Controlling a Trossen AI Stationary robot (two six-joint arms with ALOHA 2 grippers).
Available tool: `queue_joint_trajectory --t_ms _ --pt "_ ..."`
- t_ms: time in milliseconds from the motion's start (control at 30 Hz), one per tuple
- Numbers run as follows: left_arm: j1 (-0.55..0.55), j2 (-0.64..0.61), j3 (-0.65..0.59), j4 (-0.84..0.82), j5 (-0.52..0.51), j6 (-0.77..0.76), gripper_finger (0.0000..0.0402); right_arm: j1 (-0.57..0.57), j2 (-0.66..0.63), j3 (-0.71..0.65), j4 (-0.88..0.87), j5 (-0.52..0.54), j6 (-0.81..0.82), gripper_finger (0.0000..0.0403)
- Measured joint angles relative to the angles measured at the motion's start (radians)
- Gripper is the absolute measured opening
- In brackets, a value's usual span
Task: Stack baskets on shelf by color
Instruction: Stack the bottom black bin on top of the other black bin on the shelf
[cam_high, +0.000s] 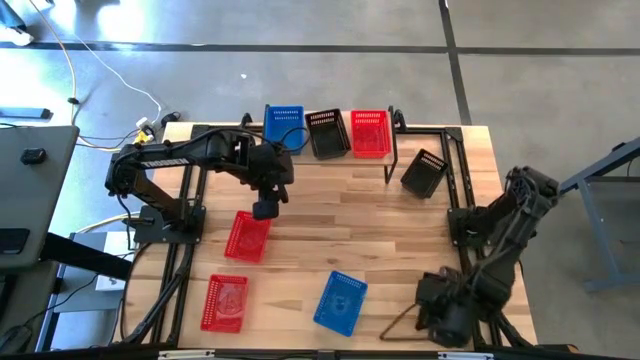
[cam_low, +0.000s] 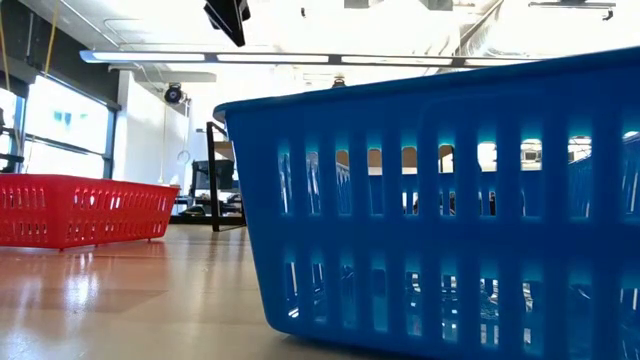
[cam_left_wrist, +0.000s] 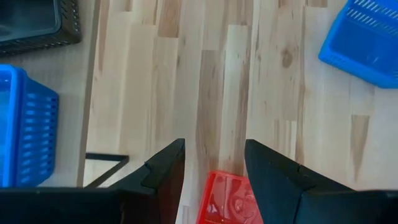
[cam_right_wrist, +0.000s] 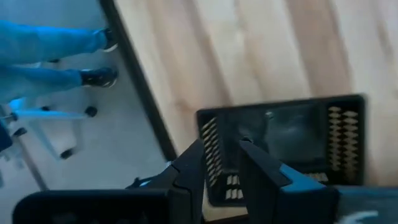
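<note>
Left tool (cam_high: 264, 209) hangs over the middle of the desk (cam_high: 330, 220), fingers (cam_left_wrist: 168, 171) apart and empty, high up near the far end of a red basket (cam_high: 247, 236). The step in hand looks to be the right tool picking up a black basket; the next move calls for bringing its fingers to the basket's wall, then closing. On the shelf (cam_high: 330, 155) behind sit a blue basket (cam_high: 284, 125), a black one (cam_high: 327, 132) and a red one (cam_high: 369, 132). Right tool (cam_right_wrist: 221, 165) is moving at the desk's near right corner with a narrow gap between its fingers, a black basket (cam_right_wrist: 292, 143) beyond them; it does not grip the wall yet.
</note>
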Motion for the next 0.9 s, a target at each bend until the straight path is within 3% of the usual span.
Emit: queue_joint_trajectory --t_ms 133,433,900 --pt "0.000 0.000 0.000 0.000 0.000 -0.020 0.0157 0.055 0.029 0.000 0.024 0.001 0.063 0.0091" --pt "0.000 0.000 0.000 0.000 0.000 -0.028 0.0157 0.124 0.117 0.000 0.064 -0.002 0.093 0.0158" --pt "0.000 0.001 0.000 0.001 0.000 -0.043 0.0157 0.151 0.246 0.000 0.096 -0.012 0.080 0.0156"
